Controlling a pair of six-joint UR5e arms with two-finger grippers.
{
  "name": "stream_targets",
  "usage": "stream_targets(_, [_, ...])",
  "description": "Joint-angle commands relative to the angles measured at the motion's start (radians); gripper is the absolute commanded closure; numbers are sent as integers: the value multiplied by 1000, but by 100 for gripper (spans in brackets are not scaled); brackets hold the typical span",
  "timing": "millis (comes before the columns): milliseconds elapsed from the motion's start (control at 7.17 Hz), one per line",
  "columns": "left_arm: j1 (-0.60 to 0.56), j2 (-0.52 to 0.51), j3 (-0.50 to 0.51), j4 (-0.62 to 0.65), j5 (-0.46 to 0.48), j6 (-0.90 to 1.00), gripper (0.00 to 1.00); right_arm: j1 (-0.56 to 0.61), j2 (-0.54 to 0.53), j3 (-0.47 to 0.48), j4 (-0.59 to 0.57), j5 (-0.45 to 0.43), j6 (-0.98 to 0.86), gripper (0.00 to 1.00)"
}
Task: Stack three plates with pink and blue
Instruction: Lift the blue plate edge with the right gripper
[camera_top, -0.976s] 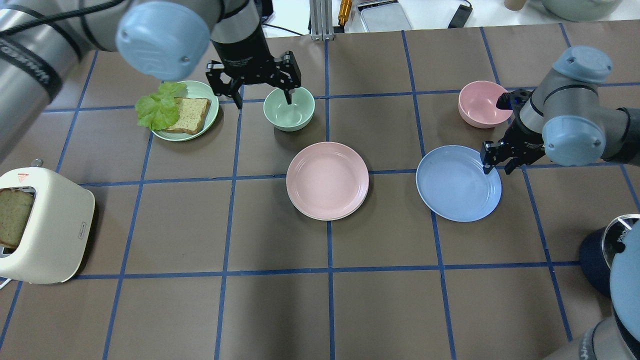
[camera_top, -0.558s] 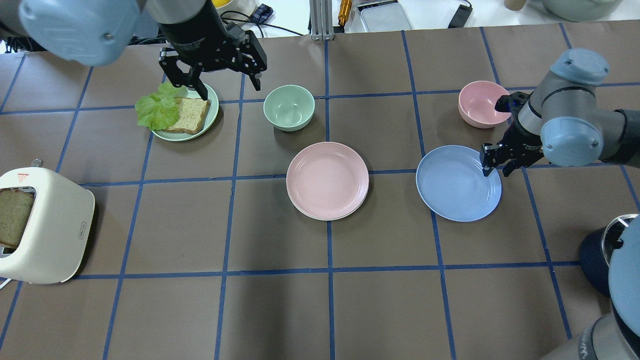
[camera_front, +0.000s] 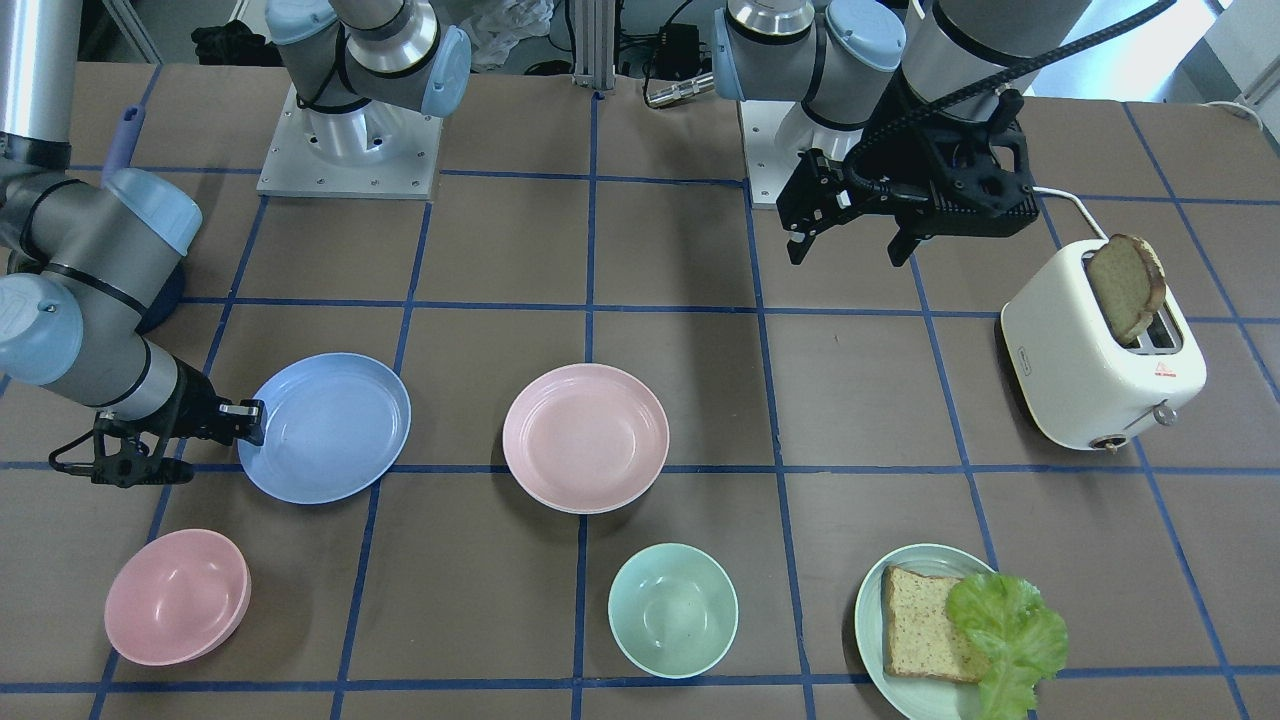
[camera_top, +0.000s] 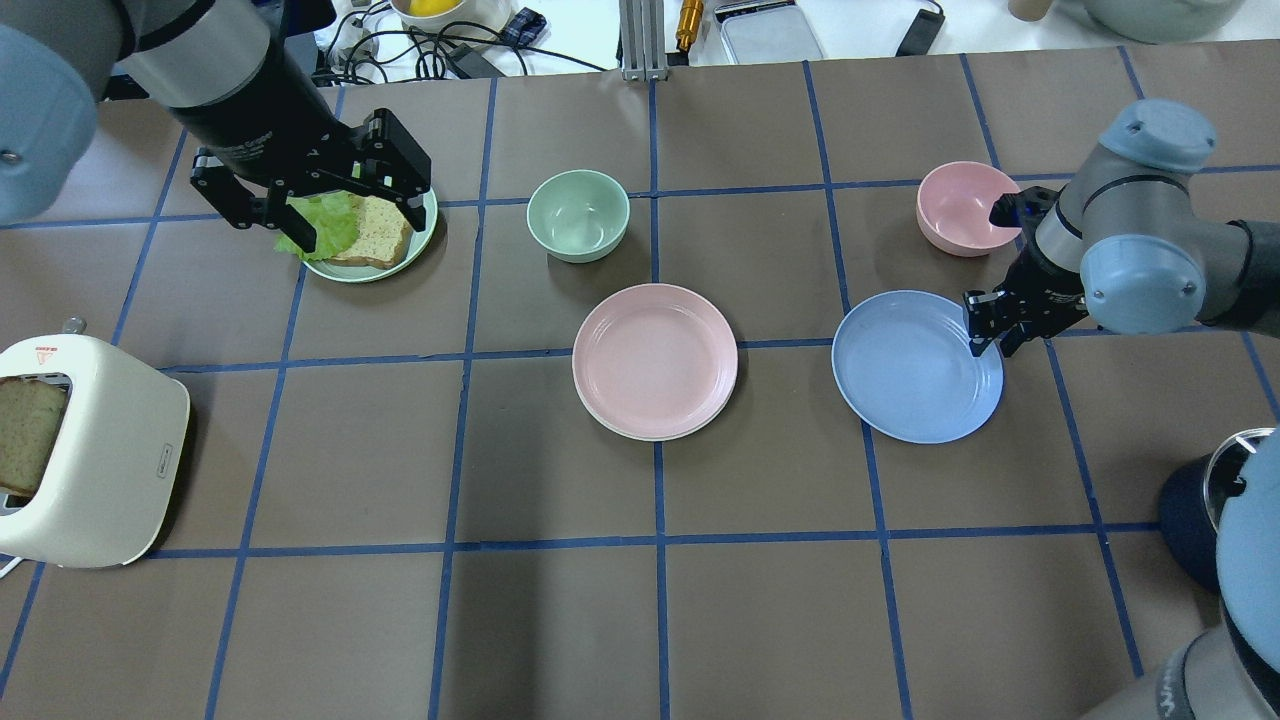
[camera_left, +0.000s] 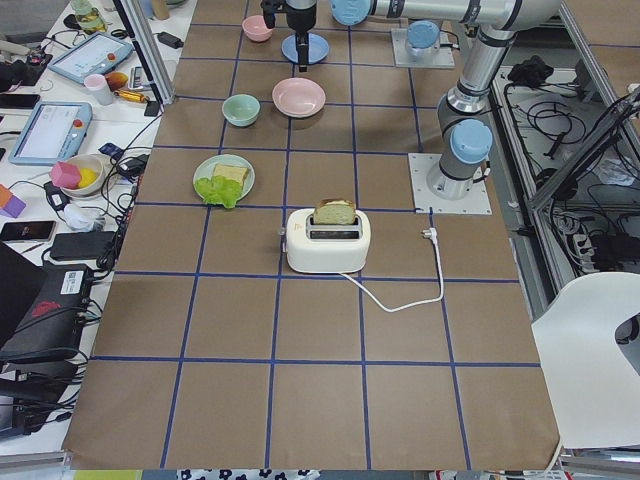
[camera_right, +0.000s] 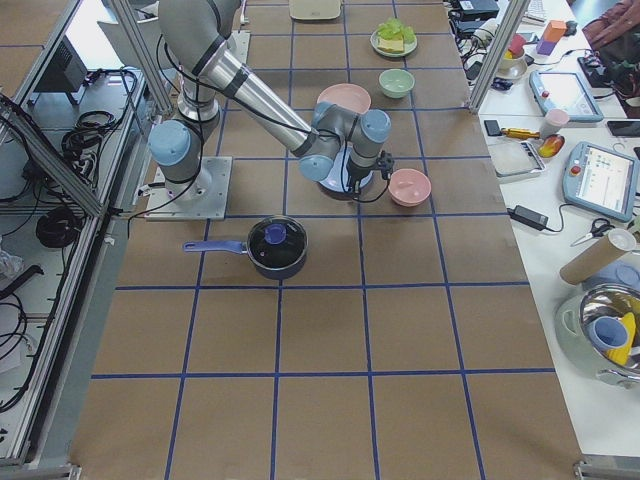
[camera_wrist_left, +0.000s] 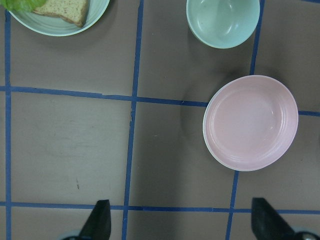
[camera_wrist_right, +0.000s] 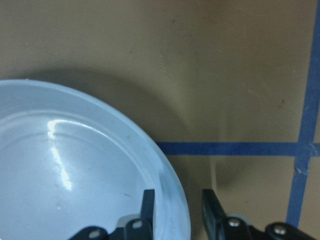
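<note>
The pale pink plate (camera_top: 655, 360) lies mid-table on top of the cream-white plate (camera_wrist_left: 209, 150), of which only a thin rim shows. The light blue plate (camera_top: 915, 367) lies alone to its right, flat on the table. My right gripper (camera_top: 993, 340) is low at the blue plate's right rim. In the right wrist view its fingers (camera_wrist_right: 148, 200) straddle the rim with a small gap, and it is closing. My left gripper (camera_top: 360, 230) is open and empty, high above the bare table left of the pink plate. The pink plate also shows in the left wrist view (camera_wrist_left: 250, 122).
A mint bowl (camera_top: 578, 215) stands behind the pink plate. A pink bowl (camera_top: 960, 208) stands just behind the right gripper. A mint plate (camera_top: 427, 228) with bread and lettuce lies behind and left of the left gripper. A toaster (camera_top: 100, 450) is at the left, a dark pot (camera_top: 1195, 500) at the right.
My left arm has swung left, to over the bare table left of the pink plate. My right gripper's fingers have drawn closer together around the blue plate's rim.
</note>
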Motion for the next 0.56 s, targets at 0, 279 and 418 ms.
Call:
stream_targets(0, [27,7,4,2,41,111,0,1,2,0,6,-2,-1,63])
stream_targets(279, [24,8,7,1,52,108,0,1,2,0,4,1,-7,72])
stream_targets(418, [21,8,6,1,52,107,0,1,0,0,4,1,-10,77])
